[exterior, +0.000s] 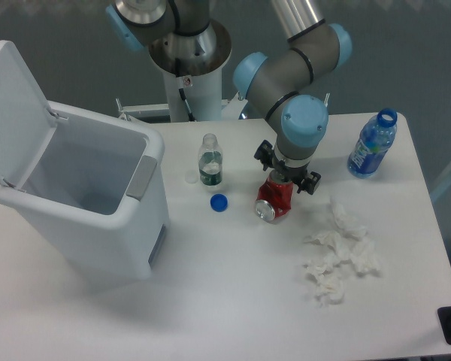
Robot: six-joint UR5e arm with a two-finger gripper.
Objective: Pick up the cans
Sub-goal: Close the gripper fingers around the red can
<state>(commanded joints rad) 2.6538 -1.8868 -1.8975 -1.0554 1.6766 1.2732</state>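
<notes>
A crushed red can [274, 200] with silver ends lies on the white table [233, 301], near its middle. My gripper [286, 174] hangs straight down over the can's far end, and the wrist hides the fingers. Black finger mounts stick out to either side of the can's top. Whether the fingers touch the can does not show.
A white bin [75, 195] with its lid raised stands at the left. A small clear bottle [210, 160] and a blue cap [219, 202] sit left of the can. A blue bottle [372, 144] stands at the back right. Crumpled tissues [338, 252] lie to the front right.
</notes>
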